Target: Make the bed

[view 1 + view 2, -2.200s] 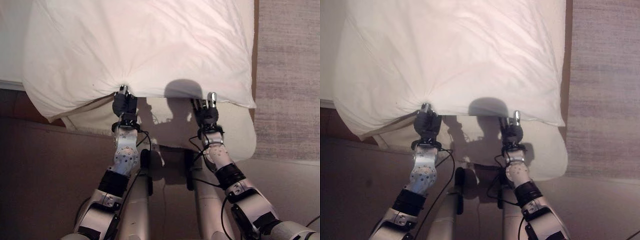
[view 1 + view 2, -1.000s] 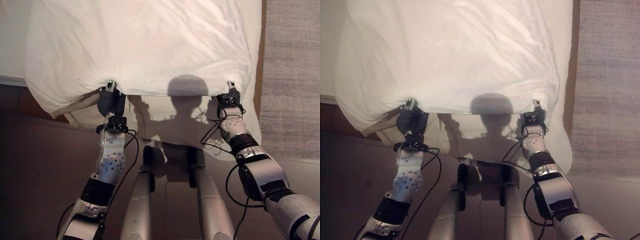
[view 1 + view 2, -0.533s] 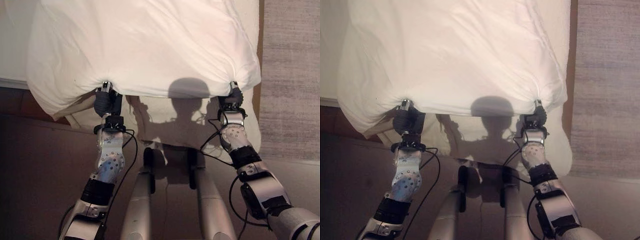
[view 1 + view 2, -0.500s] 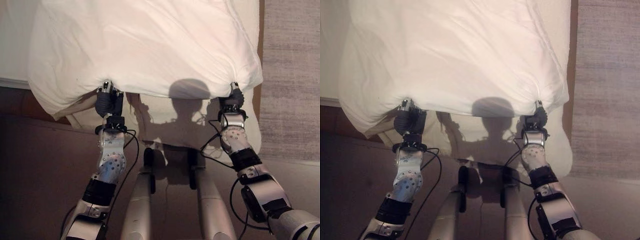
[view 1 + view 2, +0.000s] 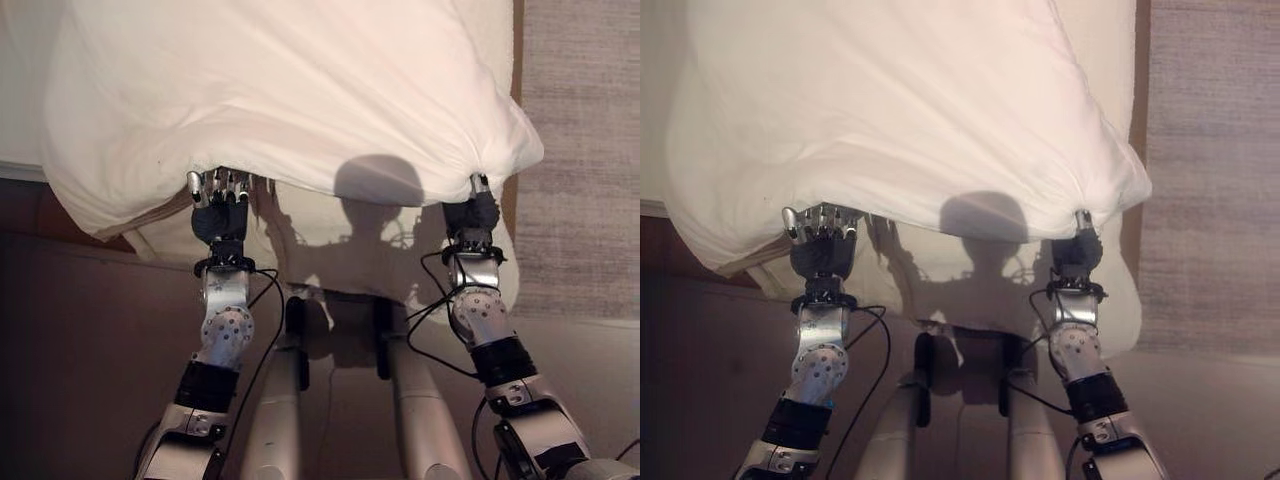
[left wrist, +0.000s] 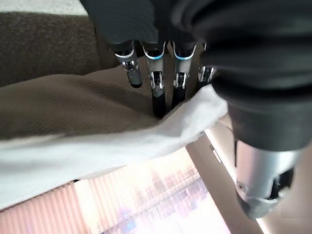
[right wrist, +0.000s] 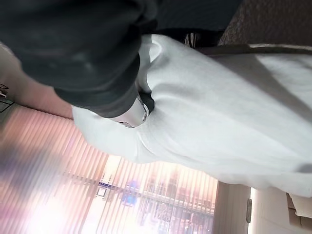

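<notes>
Gripping the white duvet (image 5: 300, 90) hem at five o'clock, our right hand (image 5: 472, 216) clamps; left hand (image 5: 218, 200), at seven, splays straight underneath.

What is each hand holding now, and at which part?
Right hand grips the white duvet at its near edge. Left hand has straight fingers under that edge, holding nothing.

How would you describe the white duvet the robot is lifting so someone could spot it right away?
Start at the bed, which fills the upper part of the head views. The white duvet is the big puffy layer on top, its near edge lifted by the left hand and right hand. Unlike the flatter cream sheet hanging beneath, it is bright white, thick and billowing.
</notes>
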Robot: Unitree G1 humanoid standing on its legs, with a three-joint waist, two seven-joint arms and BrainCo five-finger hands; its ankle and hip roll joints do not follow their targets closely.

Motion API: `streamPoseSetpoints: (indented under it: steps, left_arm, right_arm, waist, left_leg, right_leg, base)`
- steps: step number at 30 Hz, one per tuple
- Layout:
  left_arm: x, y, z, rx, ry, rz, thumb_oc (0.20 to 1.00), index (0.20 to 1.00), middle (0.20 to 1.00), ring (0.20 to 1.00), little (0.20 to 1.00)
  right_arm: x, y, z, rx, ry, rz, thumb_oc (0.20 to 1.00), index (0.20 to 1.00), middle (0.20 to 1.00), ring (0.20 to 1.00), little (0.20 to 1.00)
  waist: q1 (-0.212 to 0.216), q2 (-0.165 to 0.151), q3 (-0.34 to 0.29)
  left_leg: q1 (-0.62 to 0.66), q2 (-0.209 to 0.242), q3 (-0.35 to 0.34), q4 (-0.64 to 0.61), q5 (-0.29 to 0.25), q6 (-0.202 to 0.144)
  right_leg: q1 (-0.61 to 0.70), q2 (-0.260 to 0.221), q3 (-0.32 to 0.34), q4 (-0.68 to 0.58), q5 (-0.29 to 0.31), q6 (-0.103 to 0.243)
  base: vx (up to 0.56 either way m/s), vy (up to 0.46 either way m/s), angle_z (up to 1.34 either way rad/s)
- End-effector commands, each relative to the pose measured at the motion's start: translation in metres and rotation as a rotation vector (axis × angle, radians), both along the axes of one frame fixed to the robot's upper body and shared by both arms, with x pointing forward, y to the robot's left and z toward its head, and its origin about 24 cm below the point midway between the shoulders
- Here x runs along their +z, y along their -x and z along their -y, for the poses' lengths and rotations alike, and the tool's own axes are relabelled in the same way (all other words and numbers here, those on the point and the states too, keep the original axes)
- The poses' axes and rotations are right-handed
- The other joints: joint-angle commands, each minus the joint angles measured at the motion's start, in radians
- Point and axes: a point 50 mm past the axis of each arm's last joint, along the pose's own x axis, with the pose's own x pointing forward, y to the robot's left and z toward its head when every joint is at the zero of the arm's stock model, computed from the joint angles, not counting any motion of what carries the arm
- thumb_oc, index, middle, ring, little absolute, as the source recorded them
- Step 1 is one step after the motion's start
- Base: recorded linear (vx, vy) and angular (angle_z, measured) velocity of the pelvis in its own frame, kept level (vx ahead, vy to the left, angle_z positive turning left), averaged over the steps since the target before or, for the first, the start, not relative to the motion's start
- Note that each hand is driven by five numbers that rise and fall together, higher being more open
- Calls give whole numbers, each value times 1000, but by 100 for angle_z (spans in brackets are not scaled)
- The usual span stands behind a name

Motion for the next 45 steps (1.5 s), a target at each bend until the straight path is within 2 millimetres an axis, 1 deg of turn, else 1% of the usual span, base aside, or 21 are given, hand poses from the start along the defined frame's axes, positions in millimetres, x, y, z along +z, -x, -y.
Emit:
streamPoseSetpoints:
  steps: [1,3,5,6,8,9,13,15,17,18,23,25,26,29,30,31,33,35,36,42,45]
  left_arm:
    - [-5,-3,-29,126,31,-19,1000,1000,1000,1000,1000]
    - [-14,-8,-35,142,23,-88,1000,1000,1000,1000,1000]
    - [-18,-11,-38,147,18,-131,1000,1000,1000,1000,1000]
    - [-30,-15,-40,147,10,-224,1000,1000,1000,1000,1000]
    - [-33,-16,-39,137,8,-247,1000,1000,1000,1000,1000]
    - [-44,-18,-42,138,-30,-330,1000,1000,1000,1000,1000]
    - [-66,-20,-40,96,-21,-487,1000,1000,1000,1000,1000]
    - [-70,-24,-39,100,-5,-560,1000,1000,1000,1000,1000]
    - [-69,-26,-37,97,5,-572,1000,1000,1000,1000,1000]
    - [-73,-27,-37,88,11,-609,1000,1000,1000,1000,1000]
    - [-77,-31,-39,93,43,-651,1000,1000,1000,1000,1000]
    - [-77,-35,-43,112,94,-667,1000,1000,1000,1000,1000]
    - [-72,-38,-43,122,108,-655,1000,1000,1000,1000,1000]
    - [-68,-41,-45,133,112,-645,1000,1000,1000,1000,1000]
    - [-59,-45,-49,182,134,-621,1000,1000,1000,1000,1000]
    - [-55,-47,-49,189,138,-607,1000,1000,1000,1000,1000]
    - [-55,-47,-49,189,138,-606,1000,1000,1000,1000,1000]
    - [-44,-49,-50,204,138,-540,1000,1000,1000,1000,1000]
    - [-33,-50,-50,213,126,-472,1000,1000,1000,1000,1000]
    - [-20,-51,-49,239,165,-381,1000,1000,1000,1000,1000]
    - [-12,-52,-53,262,172,-354,1000,1000,1000,1000,1000]
  right_arm:
    - [-13,26,21,-90,2,65,200,200,200,200,200]
    - [-11,26,23,-83,9,83,200,200,200,200,200]
    - [-9,26,23,-80,12,88,200,200,200,200,200]
    - [-7,26,23,-75,26,97,200,200,200,200,200]
    - [-6,26,22,-70,31,101,200,200,200,200,200]
    - [-5,25,23,-68,37,103,200,200,200,200,200]
    - [0,23,22,-46,66,119,200,200,200,200,200]
    - [5,22,19,-35,85,125,200,200,200,200,200]
    - [5,23,17,-32,88,124,200,200,200,200,200]
    - [6,24,18,-33,98,124,200,200,200,200,200]
    - [8,25,17,-34,109,128,200,200,200,200,200]
    - [8,26,16,-36,112,129,200,200,200,200,200]
    - [8,26,16,-37,114,128,200,200,200,200,200]
    - [9,26,16,-38,115,131,200,200,200,200,200]
    - [7,28,16,-45,110,128,200,200,200,200,200]
    - [6,29,15,-44,108,130,200,200,200,200,200]
    - [7,29,15,-44,109,131,200,200,200,200,200]
    - [4,31,15,-45,102,132,200,200,200,200,200]
    - [4,32,14,-44,104,141,200,200,200,200,200]
    - [-1,33,13,-35,88,140,200,200,200,200,200]
    - [-3,33,12,-30,79,137,200,200,200,200,200]
  waist:
    - [-55,1,-116]
    - [-60,3,-117]
    - [-64,6,-117]
    - [-67,10,-115]
    - [-68,13,-115]
    - [-68,17,-110]
    - [-74,28,-99]
    - [-76,34,-93]
    - [-78,35,-89]
    - [-80,35,-85]
    - [-86,33,-78]
    - [-92,28,-76]
    - [-95,26,-75]
    - [-96,24,-73]
    - [-103,14,-74]
    - [-106,11,-74]
    - [-106,11,-74]
    - [-112,1,-76]
    - [-116,-6,-79]
    - [-124,-18,-93]
    - [-128,-23,-102]
  left_leg:
    - [-25,-92,84,-9,-23,82]
    - [-29,-89,86,-2,-25,83]
    - [-33,-87,87,5,-27,82]
    - [-31,-87,88,4,-28,82]
    - [-30,-86,89,3,-27,82]
    - [-26,-86,91,3,-28,83]
    - [-23,-85,95,2,-23,85]
    - [-23,-86,99,6,-23,86]
    - [-19,-85,101,6,-22,85]
    - [-13,-85,103,4,-24,86]
    - [-17,-83,107,17,-27,85]
    - [-19,-80,109,21,-31,85]
    - [-20,-79,111,22,-32,85]
    - [-21,-78,111,22,-32,84]
    - [-23,-75,113,22,-34,82]
    - [-24,-74,114,23,-34,81]
    - [-25,-74,115,24,-34,81]
    - [-32,-71,115,30,-35,78]
    - [-38,-69,115,34,-37,77]
    - [-55,-63,122,41,-42,74]
    - [-67,-60,125,50,-44,73]
  right_leg:
    - [39,91,35,-148,73,16]
    - [36,92,37,-141,72,16]
    - [33,91,37,-135,71,15]
    - [35,90,38,-134,72,17]
    - [35,90,38,-135,73,18]
    - [40,89,38,-136,72,20]
    - [46,84,39,-135,73,22]
    - [50,83,39,-136,73,23]
    - [55,84,40,-136,73,22]
    - [61,84,43,-139,72,23]
    - [61,84,46,-136,71,23]
    - [61,84,49,-134,70,23]
    - [60,85,51,-133,70,23]
    - [58,86,53,-132,69,24]
    - [53,88,56,-131,68,22]
    - [50,90,57,-128,67,22]
    - [49,90,58,-126,66,22]
    - [43,92,56,-124,67,22]
    - [36,93,57,-120,67,21]
    - [15,96,60,-109,65,21]
    - [3,98,63,-103,66,21]
  base:
    - [0,0,0]
    - [0,0,0]
    - [0,0,0]
    - [0,0,0]
    - [0,0,0]
    - [0,0,0]
    - [0,0,0]
    - [0,0,0]
    - [4,4,-2]
    - [5,7,-4]
    - [2,3,-3]
    - [0,0,0]
    - [0,0,0]
    - [0,0,0]
    - [0,0,0]
    - [0,0,0]
    - [0,0,0]
    - [0,0,0]
    - [0,0,0]
    - [2,2,-3]
    - [7,4,-7]
